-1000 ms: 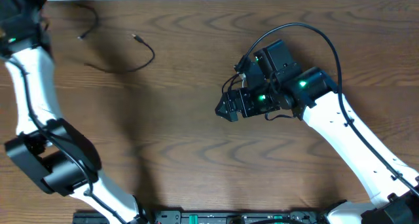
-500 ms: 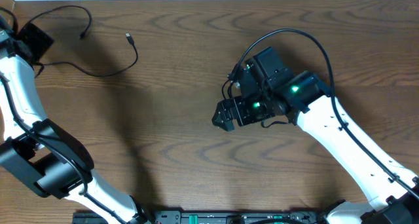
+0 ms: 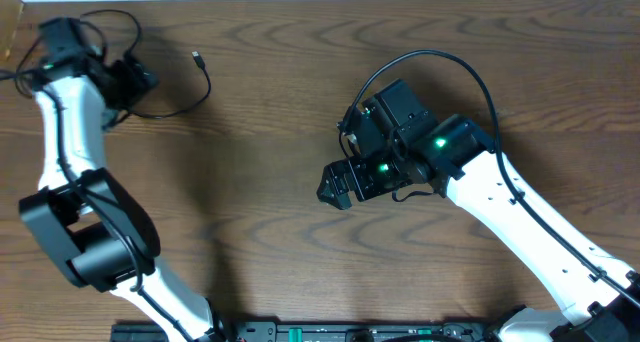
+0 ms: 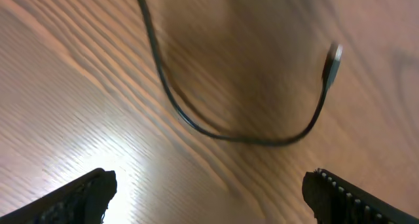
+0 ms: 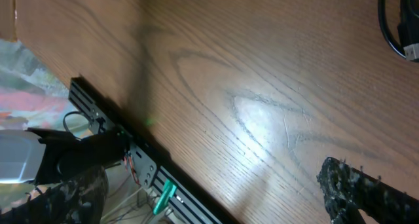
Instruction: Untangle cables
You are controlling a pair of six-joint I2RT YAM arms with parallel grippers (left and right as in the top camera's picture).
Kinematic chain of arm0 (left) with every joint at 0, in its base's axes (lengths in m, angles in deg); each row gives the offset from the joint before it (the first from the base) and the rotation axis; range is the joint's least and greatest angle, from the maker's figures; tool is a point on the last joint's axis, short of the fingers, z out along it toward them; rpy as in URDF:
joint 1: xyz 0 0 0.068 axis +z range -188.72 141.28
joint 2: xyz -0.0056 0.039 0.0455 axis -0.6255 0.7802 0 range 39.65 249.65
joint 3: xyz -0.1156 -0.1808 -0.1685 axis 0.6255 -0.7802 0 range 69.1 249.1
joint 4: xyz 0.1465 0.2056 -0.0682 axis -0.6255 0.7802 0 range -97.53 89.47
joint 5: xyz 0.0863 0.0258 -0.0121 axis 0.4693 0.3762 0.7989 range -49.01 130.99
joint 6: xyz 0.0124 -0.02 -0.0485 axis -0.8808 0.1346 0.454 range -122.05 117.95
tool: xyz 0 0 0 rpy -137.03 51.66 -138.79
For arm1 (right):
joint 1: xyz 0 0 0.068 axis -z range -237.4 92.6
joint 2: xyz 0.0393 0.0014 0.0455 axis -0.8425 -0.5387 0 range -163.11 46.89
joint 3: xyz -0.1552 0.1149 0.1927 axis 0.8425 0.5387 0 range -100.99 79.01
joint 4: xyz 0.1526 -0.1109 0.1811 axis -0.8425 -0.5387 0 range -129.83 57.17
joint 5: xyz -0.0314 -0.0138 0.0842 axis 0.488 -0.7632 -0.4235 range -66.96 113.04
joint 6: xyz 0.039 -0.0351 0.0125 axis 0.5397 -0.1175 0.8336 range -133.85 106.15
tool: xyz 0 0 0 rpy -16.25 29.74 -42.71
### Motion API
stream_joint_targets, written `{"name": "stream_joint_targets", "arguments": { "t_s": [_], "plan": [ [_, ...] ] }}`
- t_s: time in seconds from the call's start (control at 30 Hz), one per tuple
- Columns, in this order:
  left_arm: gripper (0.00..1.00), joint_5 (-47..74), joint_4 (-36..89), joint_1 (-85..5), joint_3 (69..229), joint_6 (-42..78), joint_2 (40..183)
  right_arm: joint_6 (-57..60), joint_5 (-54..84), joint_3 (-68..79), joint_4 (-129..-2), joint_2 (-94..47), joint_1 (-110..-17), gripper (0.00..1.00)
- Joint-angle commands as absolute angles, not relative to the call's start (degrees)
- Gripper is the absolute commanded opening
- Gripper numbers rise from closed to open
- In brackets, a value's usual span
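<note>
One black cable (image 4: 249, 140) curls at the far left of the table (image 3: 260, 192), its plug (image 4: 332, 57) lying loose on the wood. My left gripper (image 4: 209, 198) hovers above it, jaws spread wide, holding nothing. My right gripper (image 3: 332, 185) hangs mid-table, equally wide and empty.

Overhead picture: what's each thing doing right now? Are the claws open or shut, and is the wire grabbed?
left gripper: open, holding nothing.
right gripper: open, holding nothing.
black cable: lying loose in a curve, one end free, not grabbed by either claw.
</note>
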State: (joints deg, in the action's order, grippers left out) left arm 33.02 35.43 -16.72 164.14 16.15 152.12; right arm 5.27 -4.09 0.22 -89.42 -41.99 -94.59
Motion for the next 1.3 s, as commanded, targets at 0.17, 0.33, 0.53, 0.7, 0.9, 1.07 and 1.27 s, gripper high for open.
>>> {"name": "stream_joint_targets", "arguments": {
  "t_s": [0.17,0.33,0.53,0.7,0.9,1.07,1.27],
  "plan": [
    [0.95,36.5,28.7,-19.4,163.9,24.0,160.8,5.8,-1.1,0.1,-90.2,-41.9,-95.2,0.99],
    [0.96,36.6,24.5,-19.6,163.9,26.8,165.2,5.8,0.7,0.1,-90.7,-41.9,-95.2,0.99],
    [0.95,36.6,22.5,-19.8,163.9,27.5,167.7,5.8,4.0,0.1,-90.9,-41.9,-95.2,0.99],
    [0.86,36.5,21.9,-19.8,163.9,31.5,170.4,5.8,4.7,0.1,-90.7,-41.9,-95.2,0.99],
    [0.69,36.5,22.2,-19.8,163.9,32.4,171.7,5.8,4.7,0.1,-90.5,-41.9,-95.3,0.99],
    [0.69,36.4,21.5,-19.8,165.9,29.7,171.7,5.8,4.7,0.1,-90.5,-41.9,-95.3,0.99],
    [0.42,35.8,21.5,-19.8,173.5,25.9,169.6,5.8,4.9,0.1,-90.7,-41.9,-95.4,0.99]
  ]
}}
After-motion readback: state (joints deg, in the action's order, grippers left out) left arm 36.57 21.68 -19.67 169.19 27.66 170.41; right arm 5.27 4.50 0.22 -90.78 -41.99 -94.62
